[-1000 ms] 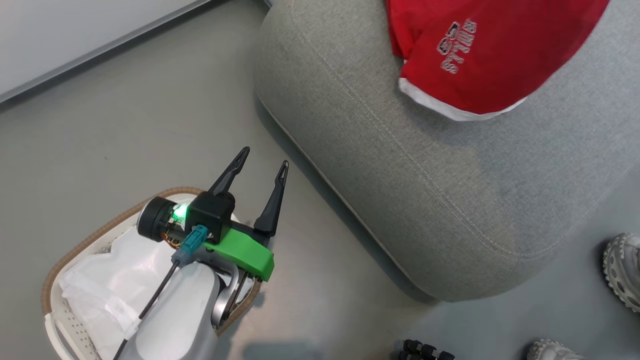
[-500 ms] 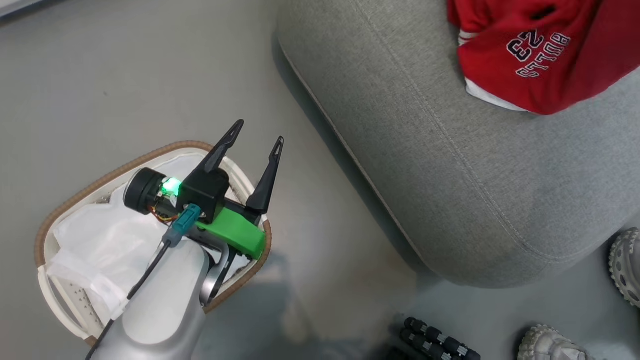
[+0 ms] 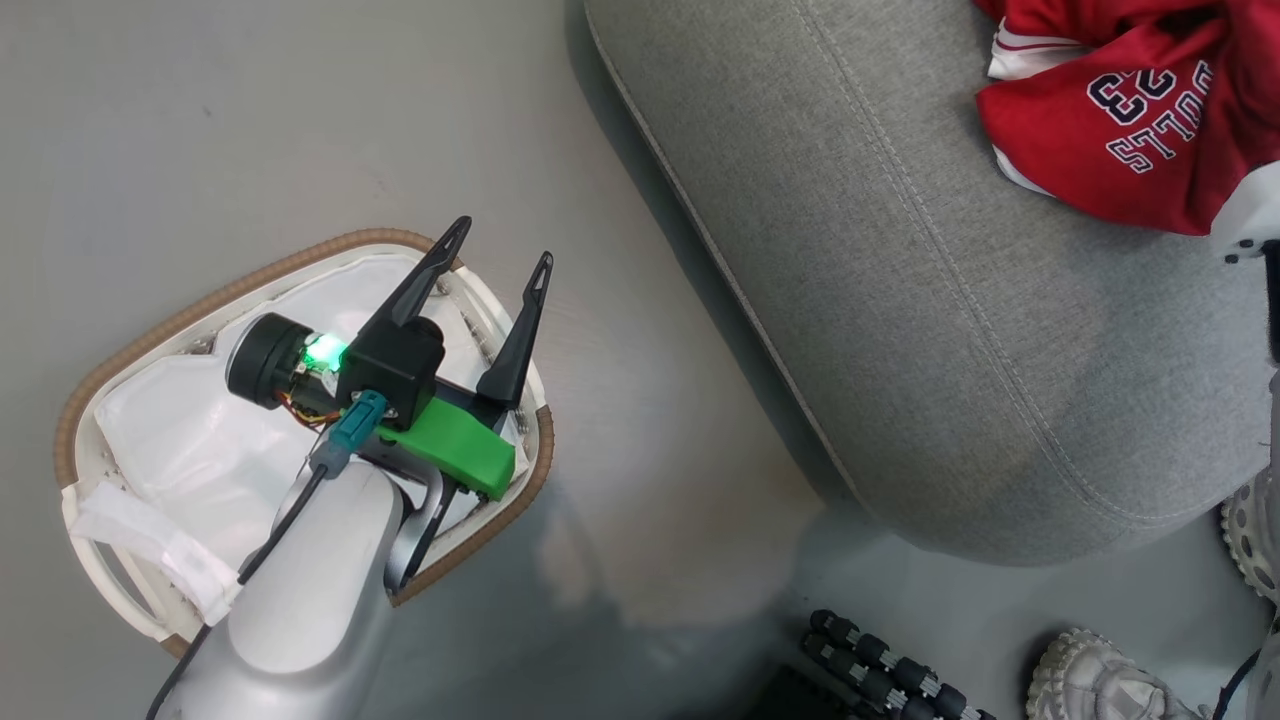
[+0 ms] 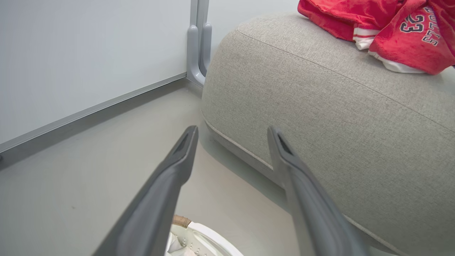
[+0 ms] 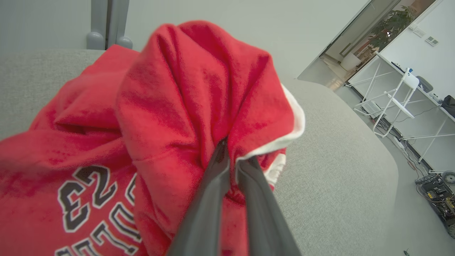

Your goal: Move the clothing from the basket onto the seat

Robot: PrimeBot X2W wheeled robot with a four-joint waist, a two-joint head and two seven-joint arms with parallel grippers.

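The red clothing [image 3: 1120,120], printed "BULLS 23", lies bunched on the grey seat [image 3: 930,330] at the head view's top right. In the right wrist view my right gripper [image 5: 231,149] is shut on a raised fold of the clothing [image 5: 199,92], which drapes down onto the seat [image 5: 334,149]. My left gripper [image 3: 502,243] hangs open above the white basket [image 3: 250,285] on the floor, holding nothing. Inside the basket I see the white liner [image 3: 190,450]. The left wrist view shows the left gripper [image 4: 231,129] open, the seat [image 4: 320,117], the clothing [image 4: 401,39] and a bit of basket rim [image 4: 202,233].
A person's pale shoes [image 3: 1250,530] [image 3: 1090,685] stand on the floor by the seat's near corner, beside a black ribbed object [image 3: 880,670]. A wall with a grey post [image 4: 197,53] lies behind the seat. White folding furniture [image 5: 391,103] stands far right.
The head camera has swung, so the basket shows more fully and the seat sits further right. The clothing has dropped from a spread hanging shape into a bunch on the seat. The left gripper stays open.
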